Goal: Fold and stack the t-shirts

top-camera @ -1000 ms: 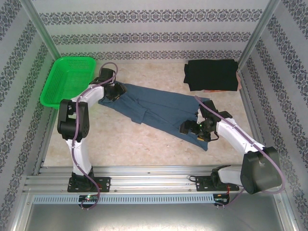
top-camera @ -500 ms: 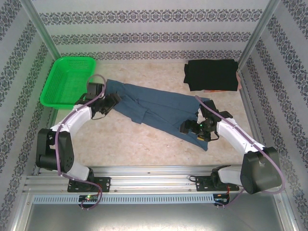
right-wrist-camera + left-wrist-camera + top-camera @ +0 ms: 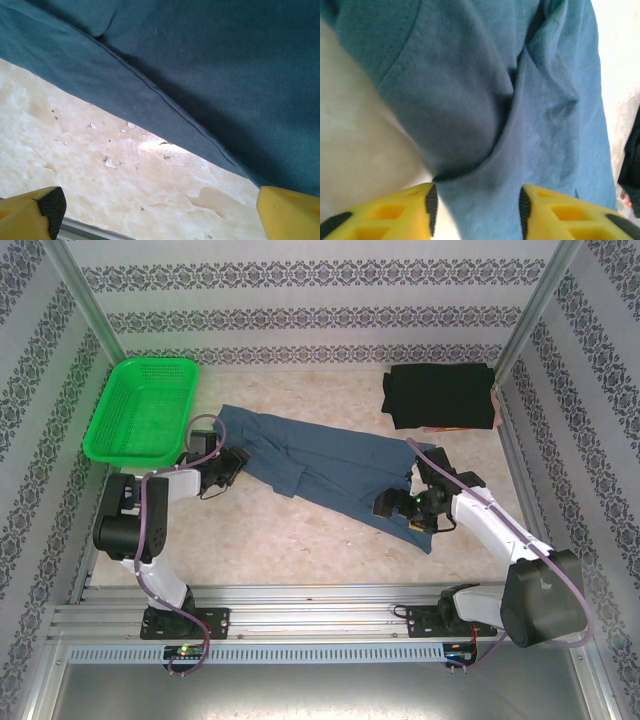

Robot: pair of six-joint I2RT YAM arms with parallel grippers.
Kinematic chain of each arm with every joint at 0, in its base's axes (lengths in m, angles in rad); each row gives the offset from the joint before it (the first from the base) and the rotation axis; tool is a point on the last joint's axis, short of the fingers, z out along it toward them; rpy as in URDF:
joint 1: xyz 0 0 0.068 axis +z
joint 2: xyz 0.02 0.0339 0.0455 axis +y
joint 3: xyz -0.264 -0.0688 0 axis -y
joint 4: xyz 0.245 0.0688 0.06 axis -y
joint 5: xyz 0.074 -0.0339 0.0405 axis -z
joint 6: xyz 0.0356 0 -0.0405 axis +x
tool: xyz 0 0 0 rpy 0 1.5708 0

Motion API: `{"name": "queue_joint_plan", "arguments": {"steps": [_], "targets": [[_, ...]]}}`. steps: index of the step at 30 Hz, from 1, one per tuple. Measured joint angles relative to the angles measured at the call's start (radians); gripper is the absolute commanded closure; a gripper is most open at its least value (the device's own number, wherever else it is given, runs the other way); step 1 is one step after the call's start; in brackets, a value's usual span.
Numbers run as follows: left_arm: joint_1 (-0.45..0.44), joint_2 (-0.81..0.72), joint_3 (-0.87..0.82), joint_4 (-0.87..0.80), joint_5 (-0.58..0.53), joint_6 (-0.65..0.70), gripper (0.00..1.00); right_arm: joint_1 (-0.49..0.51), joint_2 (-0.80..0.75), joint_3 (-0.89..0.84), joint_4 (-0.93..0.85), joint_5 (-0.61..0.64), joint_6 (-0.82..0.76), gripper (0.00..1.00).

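The slate-blue t-shirt (image 3: 320,462) lies crumpled in a long diagonal band across the table's middle. My left gripper (image 3: 228,466) sits low at the shirt's left end. In the left wrist view a fold of that blue cloth (image 3: 485,125) runs between the yellow fingers (image 3: 380,215) of the left gripper (image 3: 476,206). The jaws stand apart, with bare table showing beside the left pad. My right gripper (image 3: 386,506) hovers wide open over bare table beside the shirt's near hem (image 3: 150,95), and nothing lies between the fingertips of the right gripper (image 3: 160,210). The black t-shirt (image 3: 440,395) lies folded at the far right.
A bright green lattice basket (image 3: 140,408) stands at the far left, close behind my left arm. Patterned walls and metal posts close in the table (image 3: 290,530). The metal rail (image 3: 320,605) carrying the arm bases runs along the near edge.
My left arm has drawn back toward the near left, its gripper coming down lower at the shirt's left end, whose far corner now lies uncovered. The right arm has not moved.
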Motion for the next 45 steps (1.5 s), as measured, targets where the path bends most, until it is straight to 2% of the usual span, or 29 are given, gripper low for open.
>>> {"name": "queue_joint_plan", "arguments": {"steps": [3, 10, 17, 21, 26, 30, 33, 36, 40, 43, 45], "targets": [[0.0, 0.042, 0.0, 0.058, 0.0, -0.023, 0.77, 0.0, -0.003, 0.0, 0.0, 0.0, 0.0, 0.02], [-0.001, 0.011, -0.001, 0.075, 0.018, -0.026, 1.0, -0.002, -0.003, 0.0, -0.001, 0.0, 0.0, 0.02], [-0.001, -0.15, -0.011, -0.03, 0.017, 0.006, 1.0, -0.006, -0.003, 0.0, -0.001, 0.0, 0.0, 0.02], [-0.001, -0.227, 0.041, -0.212, 0.011, 0.052, 1.0, -0.013, -0.003, 0.0, -0.001, 0.0, 0.0, 0.02], [-0.002, -0.225, 0.105, -0.394, 0.006, 0.137, 1.0, -0.013, -0.003, 0.0, 0.0, 0.0, 0.0, 0.02], [-0.002, -0.119, 0.121, -0.477, 0.011, 0.196, 1.0, -0.013, 0.01, 0.0, 0.005, 0.0, 0.0, 0.02], [-0.003, -0.009, 0.168, -0.533, 0.012, 0.231, 0.91, -0.013, 0.03, 0.0, 0.008, 0.0, 0.0, 0.02], [-0.003, 0.048, 0.237, -0.578, 0.01, 0.266, 0.66, -0.013, 0.041, 0.001, 0.01, 0.0, 0.0, 0.02], [-0.006, 0.08, 0.327, -0.594, -0.02, 0.299, 0.46, -0.012, 0.049, 0.019, 0.011, 0.0, 0.0, 0.02], [-0.008, 0.055, 0.323, -0.592, -0.04, 0.303, 0.37, -0.012, 0.052, 0.029, 0.011, 0.0, 0.0, 0.02], [-0.008, 0.005, 0.285, -0.59, -0.047, 0.298, 0.35, -0.012, 0.052, 0.031, 0.011, 0.0, 0.0, 0.02]]}}
